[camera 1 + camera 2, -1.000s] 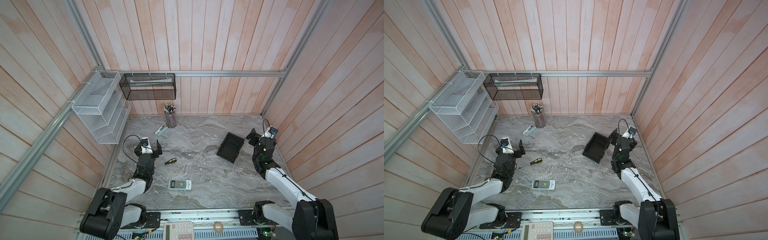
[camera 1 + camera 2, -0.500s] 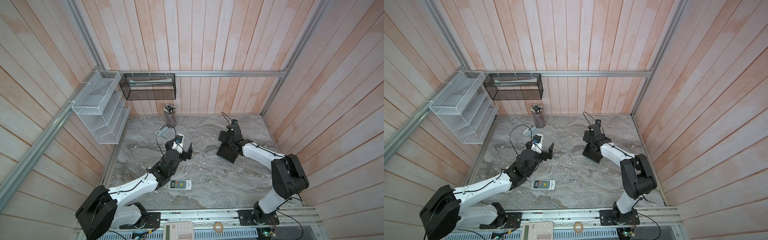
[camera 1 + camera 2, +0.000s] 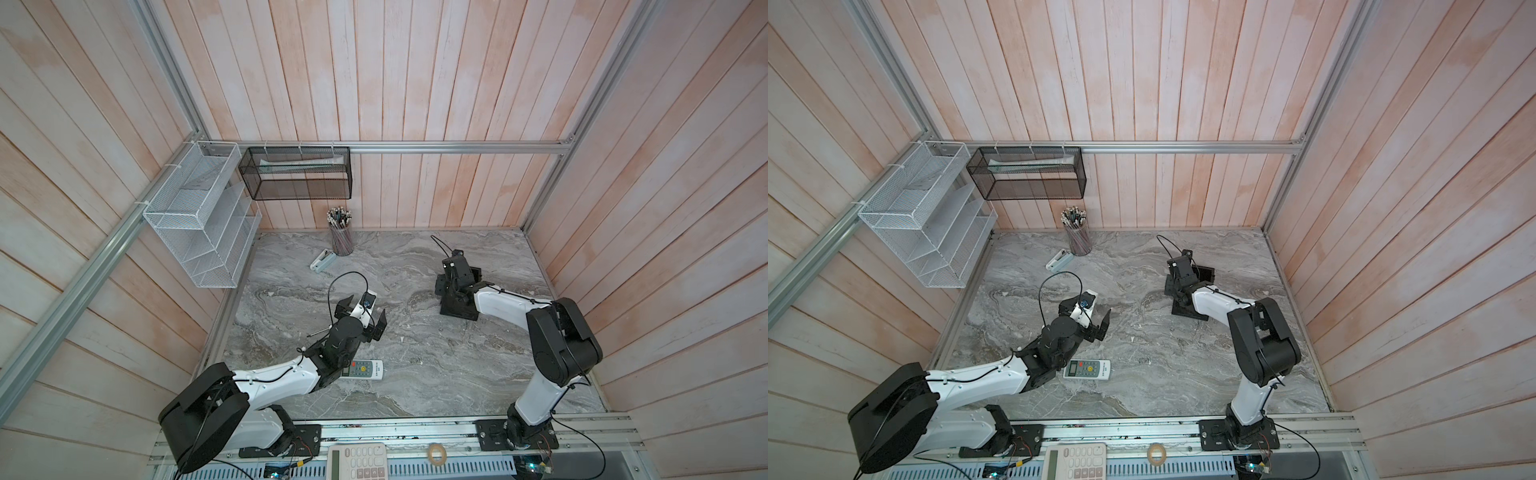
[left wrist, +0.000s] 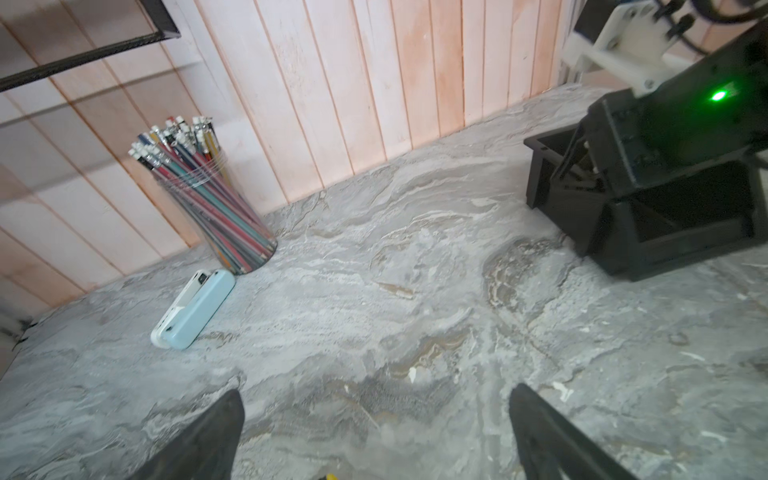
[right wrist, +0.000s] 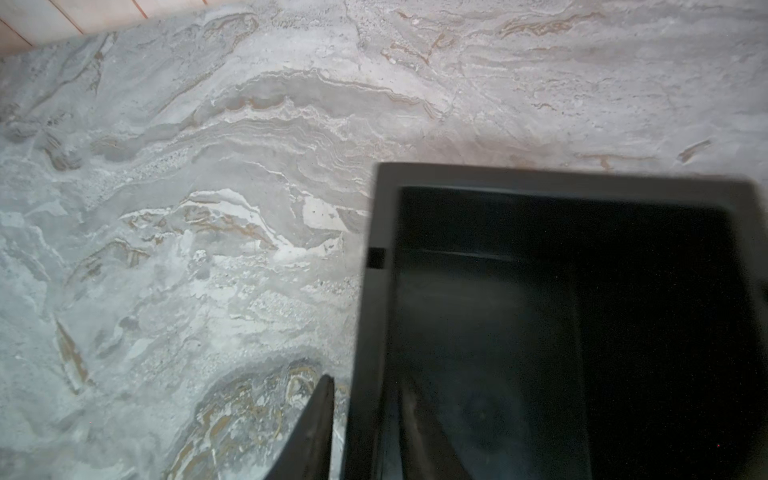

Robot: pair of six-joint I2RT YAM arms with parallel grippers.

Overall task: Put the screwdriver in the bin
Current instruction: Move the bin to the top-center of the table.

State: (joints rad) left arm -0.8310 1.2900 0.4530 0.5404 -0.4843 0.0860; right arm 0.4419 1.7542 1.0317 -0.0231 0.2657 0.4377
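Two arms are out over the grey marble table (image 3: 415,374). The left gripper (image 3: 362,319) hangs low near the middle, fingers (image 4: 208,436) spread wide: released, nothing between them.

And the screwdriver (image 3: 317,332)? Flat on the table, right beneath that left wrist. In a top view only its thin silver shaft pokes out on the side toward the left wall, and the handle is hidden under the arm. The left wrist camera catches just a speck of yellow close in between the two fingers.

Over on the right half sits the black bin (image 3: 457,309), well apart from the screwdriver. The right gripper (image 5: 366,384) is down on it, and the right wrist view, a bit blurred, shows one finger outside the side wall and one inside. The fingers are drawn in on that wall, grasping the bin by its edge.

A white remote (image 3: 365,369) lies just beside the left forearm, toward the front edge. At the back wall stands a clear cup of pencils (image 3: 341,237), with a pale blue case (image 3: 323,261) lying just beside it.
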